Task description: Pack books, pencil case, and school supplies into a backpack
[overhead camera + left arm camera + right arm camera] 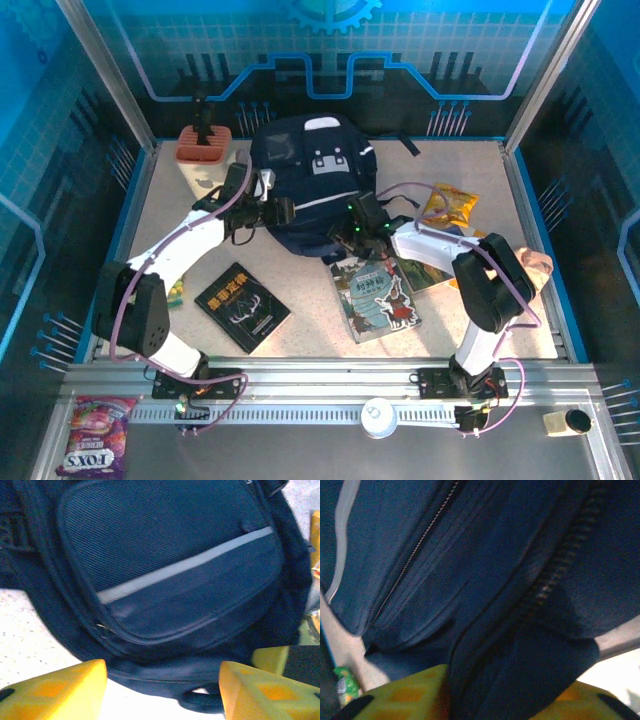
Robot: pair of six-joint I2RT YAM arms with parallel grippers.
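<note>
right up close, the left gripper (162, 687) spreads its yellow fingers (55, 692) wide, one at each lower corner of the wrist view; the dark lower edge of the backpack (170, 580) and a small loop sit in the gap between them, not pinched; a grey stripe slants across the front pocket just beyond; over to the right gripper (500, 702): its yellow fingers (405, 697) press in from both sides on a thick fold of navy fabric beside a zip, so it is holding the backpack; from above, the backpack lies in the middle of the far half of the tabletop (310, 335), white patches facing up, with both arms reaching in to its near edge, the left arm at its left, the right arm at its right; the books are out on the tabletop; the black book (242, 306) with gold antlers lies near the front edge, left of centre; the teal-grey book (378, 295) with the red figure lies right of centre, just beside the backpack's near edge; a third book (428, 278) peeks out beside it, mostly under the right arm; a yellow-orange snack packet (448, 205) lies towards the far right corner, just right of the backpack; a beige holder (203, 155) with a terracotta top stands at the far left corner; a green snack packet (176, 292) shows by the left edge, partly behind the left arm
</note>
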